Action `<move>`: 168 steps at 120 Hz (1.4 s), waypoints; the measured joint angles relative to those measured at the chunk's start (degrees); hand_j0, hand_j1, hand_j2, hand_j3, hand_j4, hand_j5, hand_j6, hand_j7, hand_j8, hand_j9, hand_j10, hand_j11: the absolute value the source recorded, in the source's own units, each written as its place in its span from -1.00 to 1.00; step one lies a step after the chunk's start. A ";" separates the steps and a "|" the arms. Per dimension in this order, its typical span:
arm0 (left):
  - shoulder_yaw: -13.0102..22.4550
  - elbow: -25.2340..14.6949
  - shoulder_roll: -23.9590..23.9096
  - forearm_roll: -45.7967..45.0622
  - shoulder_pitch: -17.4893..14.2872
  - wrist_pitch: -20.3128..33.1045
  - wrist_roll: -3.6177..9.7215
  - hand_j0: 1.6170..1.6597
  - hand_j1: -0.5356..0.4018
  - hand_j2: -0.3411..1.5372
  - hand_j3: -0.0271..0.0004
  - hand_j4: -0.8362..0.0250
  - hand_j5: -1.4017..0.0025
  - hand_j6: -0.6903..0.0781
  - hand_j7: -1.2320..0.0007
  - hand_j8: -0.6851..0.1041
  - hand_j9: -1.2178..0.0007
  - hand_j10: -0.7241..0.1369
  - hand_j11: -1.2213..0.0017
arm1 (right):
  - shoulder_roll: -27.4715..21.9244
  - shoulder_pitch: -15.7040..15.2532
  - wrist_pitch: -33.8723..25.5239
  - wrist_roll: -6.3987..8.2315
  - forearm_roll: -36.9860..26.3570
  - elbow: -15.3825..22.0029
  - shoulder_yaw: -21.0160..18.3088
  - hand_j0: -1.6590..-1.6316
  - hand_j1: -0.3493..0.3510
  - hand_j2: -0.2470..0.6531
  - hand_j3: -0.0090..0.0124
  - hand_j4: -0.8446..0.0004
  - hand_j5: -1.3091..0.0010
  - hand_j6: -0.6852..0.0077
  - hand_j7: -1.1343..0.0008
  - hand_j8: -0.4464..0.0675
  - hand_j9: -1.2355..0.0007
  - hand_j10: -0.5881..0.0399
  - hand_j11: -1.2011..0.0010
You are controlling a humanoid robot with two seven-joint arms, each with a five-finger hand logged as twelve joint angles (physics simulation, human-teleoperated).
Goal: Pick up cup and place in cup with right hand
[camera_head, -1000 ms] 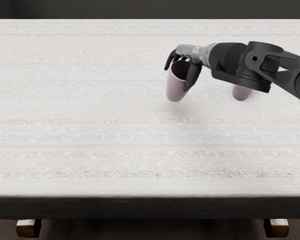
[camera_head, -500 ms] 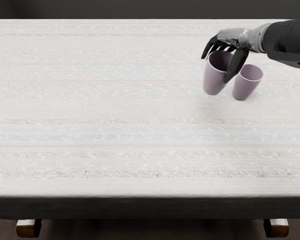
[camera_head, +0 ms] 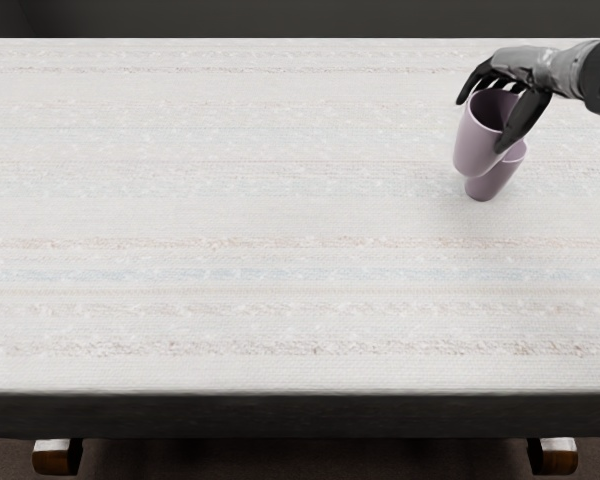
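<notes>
At the upper right of the head view my right hand (camera_head: 493, 96) is shut on a mauve cup (camera_head: 472, 145), thumb on its near right side and the other fingers at its far rim. The held cup is raised, slightly tilted, mouth upward. Behind it in the picture, a second mauve cup (camera_head: 492, 183) stands on the table; its lower body and the right part of its rim show, the rest is covered by the held cup and thumb. Whether the two cups touch, I cannot tell.
A pale striped cloth covers the table (camera_head: 230, 220), whose dark front edge (camera_head: 300, 415) runs across the bottom of the view. My right forearm comes in at the upper right edge.
My right hand has carried the cup rightward and somewhat up in the picture, from the left of the standing cup to overlapping it. The standing cup has kept its place.
</notes>
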 joint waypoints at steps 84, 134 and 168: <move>0.00 0.00 0.00 0.00 0.00 0.00 0.00 0.92 0.89 -0.64 0.97 0.94 1.00 0.80 1.00 0.74 1.00 0.68 1.00 | 4.14 -0.19 -5.24 0.01 -2.61 -10.57 -1.30 -0.67 0.28 -0.47 -0.22 -0.04 0.03 0.03 -0.06 -0.17 -0.01 -0.17 -0.03; 0.00 0.00 0.00 0.00 0.00 0.00 0.00 0.92 0.89 -0.64 0.97 0.94 1.00 0.80 1.00 0.74 1.00 0.68 1.00 | 5.31 0.03 -5.24 0.01 -2.62 -15.12 -1.25 -0.66 0.35 -0.45 -0.16 -0.03 0.04 0.10 -0.06 -0.12 -0.01 -0.14 -0.02; 0.00 0.00 0.00 0.00 0.00 0.00 0.00 0.92 0.89 -0.64 0.97 0.94 1.00 0.80 1.00 0.74 1.00 0.68 1.00 | 6.88 0.37 -5.28 0.01 -2.64 -18.88 -0.86 -0.63 0.29 -0.49 -0.18 -0.04 0.04 0.05 -0.06 -0.17 -0.01 -0.18 -0.03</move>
